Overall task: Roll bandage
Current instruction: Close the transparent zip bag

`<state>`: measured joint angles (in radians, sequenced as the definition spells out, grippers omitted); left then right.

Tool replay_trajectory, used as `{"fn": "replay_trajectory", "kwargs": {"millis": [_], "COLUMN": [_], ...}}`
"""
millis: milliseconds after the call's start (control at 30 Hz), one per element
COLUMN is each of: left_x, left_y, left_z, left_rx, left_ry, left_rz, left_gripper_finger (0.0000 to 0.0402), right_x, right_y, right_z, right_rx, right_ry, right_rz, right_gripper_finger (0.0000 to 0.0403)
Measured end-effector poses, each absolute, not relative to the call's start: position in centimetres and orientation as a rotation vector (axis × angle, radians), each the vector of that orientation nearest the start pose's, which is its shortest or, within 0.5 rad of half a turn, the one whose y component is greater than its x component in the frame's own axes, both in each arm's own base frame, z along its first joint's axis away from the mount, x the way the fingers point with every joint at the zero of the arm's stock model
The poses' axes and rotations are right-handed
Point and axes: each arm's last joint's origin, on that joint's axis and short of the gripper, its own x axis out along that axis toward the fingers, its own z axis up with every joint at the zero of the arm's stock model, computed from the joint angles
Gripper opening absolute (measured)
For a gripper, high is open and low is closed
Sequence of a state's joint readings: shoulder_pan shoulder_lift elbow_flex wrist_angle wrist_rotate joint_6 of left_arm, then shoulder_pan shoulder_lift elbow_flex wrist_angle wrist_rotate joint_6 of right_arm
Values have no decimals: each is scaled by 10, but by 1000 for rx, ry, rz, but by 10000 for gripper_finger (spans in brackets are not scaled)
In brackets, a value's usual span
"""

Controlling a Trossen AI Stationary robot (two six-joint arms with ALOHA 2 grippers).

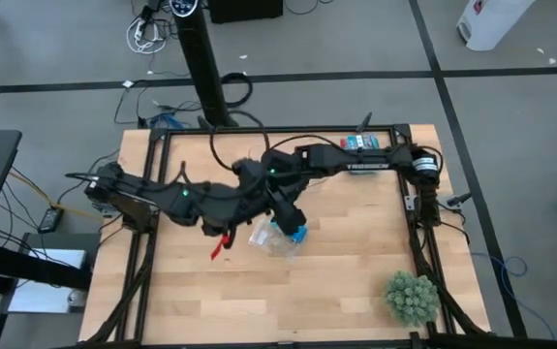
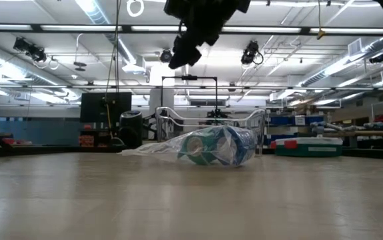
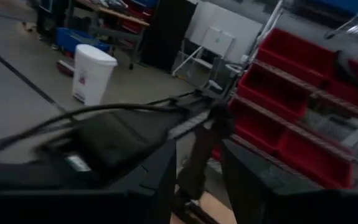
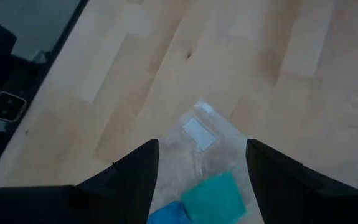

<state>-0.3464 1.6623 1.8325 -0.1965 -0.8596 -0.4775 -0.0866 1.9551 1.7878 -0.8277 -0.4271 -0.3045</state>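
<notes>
A spiky green ball (image 1: 412,297) sits on the table (image 1: 336,271).

Right hand (image 4: 202,163) part open above bandage (image 4: 213,196) in clear bag (image 4: 191,146)

Bare pale wooden tabletop (image 1: 346,281) all round clear plastic bag (image 1: 270,237); spiky green ball (image 1: 412,297) blocks one corner.

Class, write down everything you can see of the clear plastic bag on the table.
The clear plastic bag is thin, crinkled and see-through, and lies on its side on the wooden table near the middle. Inside are a teal bandage roll and a blue roll. The open right gripper hangs well above it, not touching.
</notes>
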Motion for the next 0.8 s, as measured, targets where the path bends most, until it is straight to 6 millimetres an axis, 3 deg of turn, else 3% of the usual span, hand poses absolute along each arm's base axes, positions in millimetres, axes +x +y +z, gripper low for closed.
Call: {"fn": "replay_trajectory", "kwargs": {"millis": [233,467,800], "left_x": [352,327,282], "left_y": [-119,-118,-99], "left_z": [429,407,416], "left_rx": [-545,-638,-629], "left_ry": [-183,-307,-355], "left_rz": [416,373,418], "left_gripper_finger": [131,131,131], "right_x": [432,439,448], "right_y": [-21,-21,-21], "right_z": [270,263,225], "right_rx": [-88,-185,-169], "right_ry": [911,896,1035], "right_rz": [497,475,447], "right_gripper_finger": [229,227,226]}}
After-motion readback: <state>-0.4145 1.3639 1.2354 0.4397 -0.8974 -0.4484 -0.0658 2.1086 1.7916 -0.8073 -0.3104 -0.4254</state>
